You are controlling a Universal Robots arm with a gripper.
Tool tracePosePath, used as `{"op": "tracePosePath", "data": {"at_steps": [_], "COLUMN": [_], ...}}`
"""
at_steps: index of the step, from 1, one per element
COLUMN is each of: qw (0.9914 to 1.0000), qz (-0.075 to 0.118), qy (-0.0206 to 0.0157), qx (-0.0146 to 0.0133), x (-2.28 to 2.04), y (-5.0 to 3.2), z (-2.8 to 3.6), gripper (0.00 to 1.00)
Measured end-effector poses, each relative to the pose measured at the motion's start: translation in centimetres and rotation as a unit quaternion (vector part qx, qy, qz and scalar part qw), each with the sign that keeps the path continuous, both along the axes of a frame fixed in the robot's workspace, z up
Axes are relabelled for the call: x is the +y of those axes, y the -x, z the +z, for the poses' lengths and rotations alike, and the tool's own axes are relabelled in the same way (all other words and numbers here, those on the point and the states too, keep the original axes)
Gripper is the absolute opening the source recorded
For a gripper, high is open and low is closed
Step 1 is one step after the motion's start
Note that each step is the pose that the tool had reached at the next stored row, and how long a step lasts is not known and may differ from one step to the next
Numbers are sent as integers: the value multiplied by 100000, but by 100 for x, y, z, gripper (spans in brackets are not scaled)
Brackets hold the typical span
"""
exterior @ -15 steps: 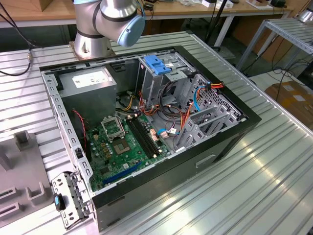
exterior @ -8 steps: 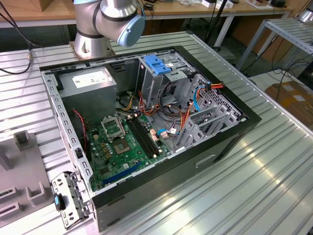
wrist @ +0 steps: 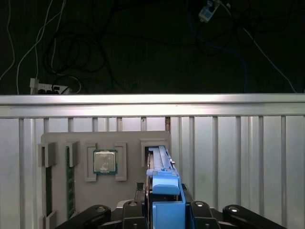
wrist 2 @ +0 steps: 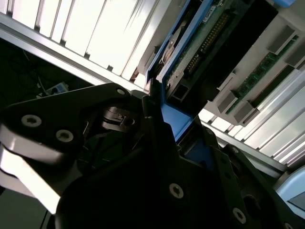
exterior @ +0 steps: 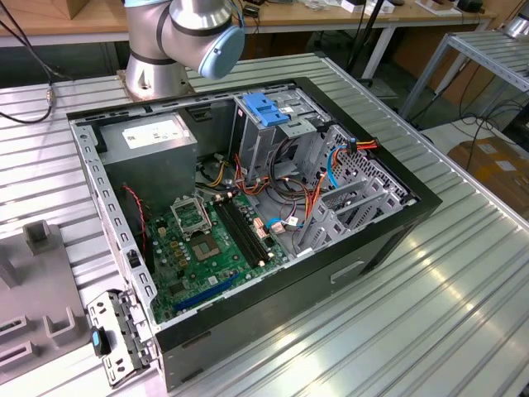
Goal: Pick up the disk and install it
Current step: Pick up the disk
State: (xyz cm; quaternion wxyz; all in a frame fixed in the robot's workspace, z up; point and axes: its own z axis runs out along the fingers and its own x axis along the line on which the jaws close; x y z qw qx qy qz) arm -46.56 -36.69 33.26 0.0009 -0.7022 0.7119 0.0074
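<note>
While the open computer case (exterior: 289, 308) lies on the ribbed aluminium desk (exterior: 430, 314), the disk (wrist: 159, 160) is well apart from it, standing on its narrow edge in a slot of a grey moulded holder (wrist: 95, 140); the slot keeps it upright, so its top edge is offered to a grasp from above. In the first wrist view the tool (wrist: 165, 212) sits over that top edge, its 2 black fingers (wrist: 140, 217) against either side of the blue plastic carrier rail; judging by that contact it is clamped on the disk, which does not look lifted clear of the slot. In the second wrist view the disk (wrist 2: 205, 38) shows its flat underside, a dark green circuit board with a row of small pins, framed by glossy blue rail that runs into the matt black tool (wrist 2: 164, 119). The holder also carries a square metal-capped processor (wrist: 105, 161) and a thin green memory stick (wrist: 70, 181), each in its own recess. In the exterior view the perforated steel drive cage (exterior: 277, 141), topped by a blue latch (exterior: 264, 109), stands at the case's far side, near the arm's grey base (exterior: 157, 74).
</note>
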Motion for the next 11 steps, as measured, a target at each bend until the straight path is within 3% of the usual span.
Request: {"op": "tracePosePath", "data": {"at_steps": [11], "qw": [100000], "qz": [-3], "qy": [6], "qx": [15], "x": [0], "y": [0], "z": [92], "gripper": [37]}}
